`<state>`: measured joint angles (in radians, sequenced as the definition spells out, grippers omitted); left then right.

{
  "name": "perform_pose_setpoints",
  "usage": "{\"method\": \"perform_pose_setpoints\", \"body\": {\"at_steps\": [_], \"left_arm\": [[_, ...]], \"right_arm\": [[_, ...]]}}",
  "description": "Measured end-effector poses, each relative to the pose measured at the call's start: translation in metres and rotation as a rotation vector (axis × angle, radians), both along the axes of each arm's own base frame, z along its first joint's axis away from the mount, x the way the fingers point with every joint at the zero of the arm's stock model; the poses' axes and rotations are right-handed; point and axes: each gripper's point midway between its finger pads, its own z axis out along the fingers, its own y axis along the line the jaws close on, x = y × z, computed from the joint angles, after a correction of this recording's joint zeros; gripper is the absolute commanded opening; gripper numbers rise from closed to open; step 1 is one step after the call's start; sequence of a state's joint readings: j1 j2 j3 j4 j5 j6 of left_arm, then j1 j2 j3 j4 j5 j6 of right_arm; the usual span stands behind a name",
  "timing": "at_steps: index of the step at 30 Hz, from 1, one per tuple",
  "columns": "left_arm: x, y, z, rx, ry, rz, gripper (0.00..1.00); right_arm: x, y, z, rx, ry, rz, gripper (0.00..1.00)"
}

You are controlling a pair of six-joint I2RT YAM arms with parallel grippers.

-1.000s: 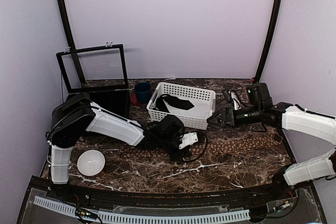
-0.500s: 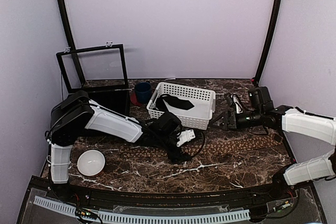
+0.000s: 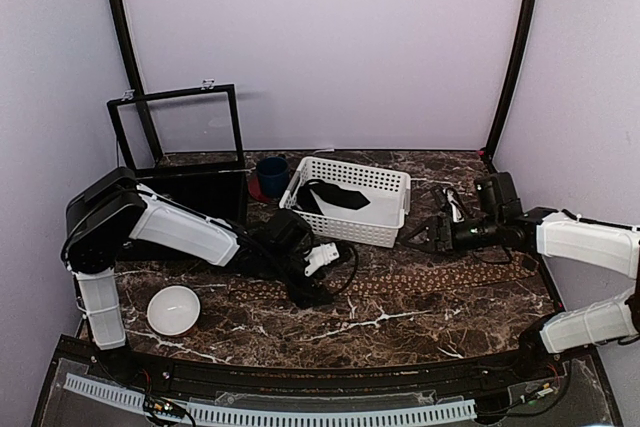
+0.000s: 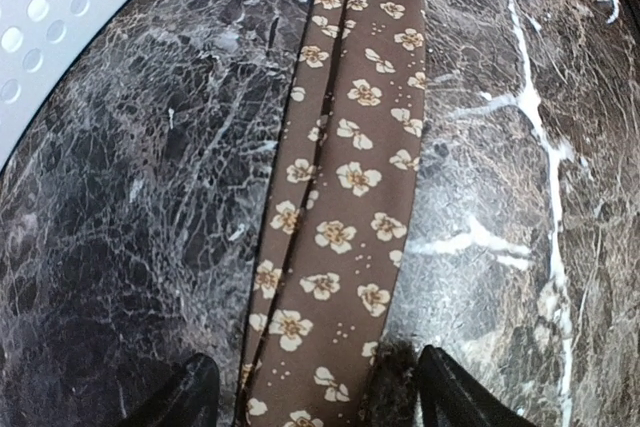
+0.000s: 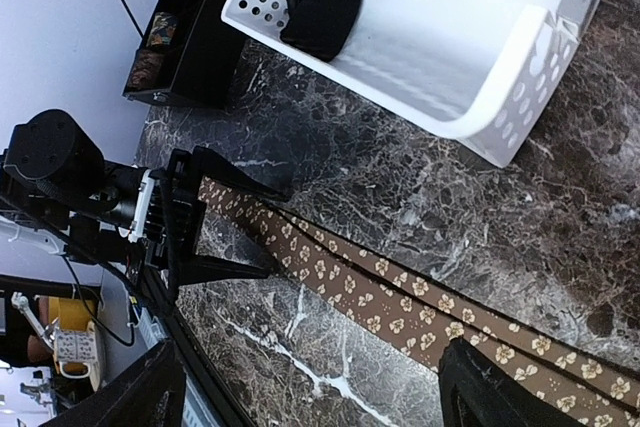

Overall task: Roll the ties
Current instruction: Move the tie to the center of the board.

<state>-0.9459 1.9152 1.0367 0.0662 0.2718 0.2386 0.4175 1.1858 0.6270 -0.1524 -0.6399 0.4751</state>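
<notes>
Both wrist views resolve the flower print on the tie [image 4: 345,177], lying flat on the table [image 3: 450,317] between the wide-spread jaws of the left gripper [image 4: 312,392]; the right gripper [image 3: 415,238] hangs wide apart, empty.

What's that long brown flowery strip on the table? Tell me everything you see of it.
It's a necktie: brown cloth printed with small cream flowers, with a seam or fold running lengthwise. It lies flat and unrolled on the dark marble table, stretched sideways in front of the white basket. The left gripper has its open jaws either side of one end.
</notes>
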Motion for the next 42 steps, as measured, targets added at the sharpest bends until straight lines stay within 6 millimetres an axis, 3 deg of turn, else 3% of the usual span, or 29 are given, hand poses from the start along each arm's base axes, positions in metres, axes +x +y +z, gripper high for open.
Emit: {"method": "perform_pose_setpoints", "body": {"at_steps": [4, 8, 13, 21, 29, 31, 33, 35, 37, 40, 42], "left_arm": [[0.001, -0.007, -0.001, -0.002, -0.003, -0.006, 0.49], [0.004, -0.028, -0.001, -0.019, -0.015, -0.031, 0.34], [0.001, -0.047, -0.001, -0.038, -0.02, -0.059, 0.3], [-0.001, -0.078, 0.0, -0.086, 0.0, -0.086, 0.29], [0.012, -0.142, 0.003, -0.162, 0.005, -0.107, 0.3], [0.017, -0.157, 0.004, -0.179, 0.003, -0.113, 0.37], [0.018, -0.163, 0.004, -0.183, -0.001, -0.119, 0.53], [0.018, -0.162, 0.005, -0.177, -0.002, -0.122, 0.65], [0.015, -0.153, 0.006, -0.166, 0.0, -0.117, 0.69], [0.004, -0.116, 0.01, -0.125, 0.037, -0.078, 0.71], [-0.003, -0.081, 0.019, -0.107, 0.063, -0.018, 0.72]], "right_arm": [[-0.002, -0.008, -0.01, 0.015, 0.062, -0.036, 0.85], [0.002, -0.021, -0.012, 0.037, 0.099, -0.09, 0.85], [0.011, -0.036, 0.0, 0.07, 0.082, -0.142, 0.84], [0.016, -0.056, 0.002, 0.082, 0.094, -0.192, 0.83], [0.015, -0.069, 0.008, 0.087, 0.082, -0.223, 0.83], [0.015, -0.07, 0.009, 0.088, 0.079, -0.225, 0.83], [0.015, -0.07, 0.008, 0.087, 0.081, -0.225, 0.82], [0.015, -0.069, 0.008, 0.09, 0.083, -0.221, 0.82], [0.014, -0.067, 0.008, 0.104, 0.086, -0.212, 0.82], [0.011, -0.059, 0.006, 0.12, 0.097, -0.193, 0.8], [0.009, -0.047, 0.005, 0.126, 0.103, -0.16, 0.76]]}}
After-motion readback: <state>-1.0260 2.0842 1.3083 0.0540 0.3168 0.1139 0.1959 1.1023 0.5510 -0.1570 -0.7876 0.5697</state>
